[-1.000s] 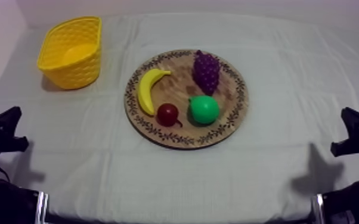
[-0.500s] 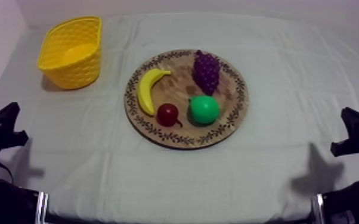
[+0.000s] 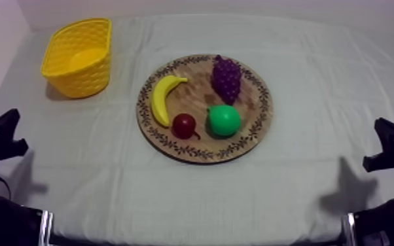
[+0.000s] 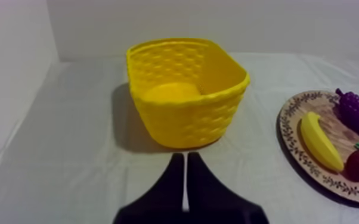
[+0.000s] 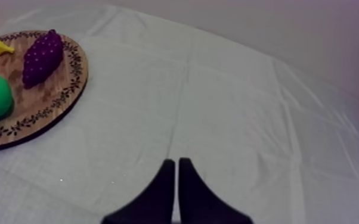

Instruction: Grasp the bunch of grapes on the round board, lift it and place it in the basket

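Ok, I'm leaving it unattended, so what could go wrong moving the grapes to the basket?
1. The bunch of grapes lies at the far side of the wooden board with the green fruit close in front; a low approach might knock the green fruit.
2. The left pincer and right pincer are shut; descending unopened would likely shove the grapes, not grip them.
3. The yellow basket sits far left; a carry may pass over the banana, and clipping the rim could tip it.
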`<move>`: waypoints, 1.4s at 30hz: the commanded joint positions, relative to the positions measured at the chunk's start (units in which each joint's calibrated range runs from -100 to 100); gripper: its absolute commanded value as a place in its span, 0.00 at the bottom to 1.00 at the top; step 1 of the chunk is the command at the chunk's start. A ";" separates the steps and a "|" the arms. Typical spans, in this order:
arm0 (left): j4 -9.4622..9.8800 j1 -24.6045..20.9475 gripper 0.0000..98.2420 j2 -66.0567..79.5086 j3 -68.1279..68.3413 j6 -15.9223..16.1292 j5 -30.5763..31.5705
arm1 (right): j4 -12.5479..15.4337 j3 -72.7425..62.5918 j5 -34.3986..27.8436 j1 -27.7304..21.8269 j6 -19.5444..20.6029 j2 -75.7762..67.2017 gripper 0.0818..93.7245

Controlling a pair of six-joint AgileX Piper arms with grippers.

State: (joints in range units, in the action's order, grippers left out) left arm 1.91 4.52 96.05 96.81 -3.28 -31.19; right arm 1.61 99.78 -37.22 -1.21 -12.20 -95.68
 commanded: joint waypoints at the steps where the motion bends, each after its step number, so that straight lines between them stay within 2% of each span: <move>1: 0.00 0.09 0.00 -1.15 -1.53 -0.09 0.17 | 0.03 -0.01 0.04 -0.01 0.01 0.00 0.00; 15: -0.18 1.34 0.00 -15.00 -12.59 -1.54 5.52 | 0.03 -0.01 0.04 -0.01 0.01 0.00 0.00; 28: -0.14 2.23 0.00 -27.28 -22.92 -1.34 9.00 | 0.03 -0.01 0.04 -0.01 0.01 0.00 0.00; 42: -0.11 4.71 0.00 -42.80 -35.85 -0.51 6.32 | 0.03 -0.01 0.04 -0.01 0.01 0.00 0.00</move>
State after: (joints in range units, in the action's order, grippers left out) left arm 1.79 9.19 55.02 61.97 -3.79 -24.70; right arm 1.61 99.78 -37.15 -1.21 -12.20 -95.68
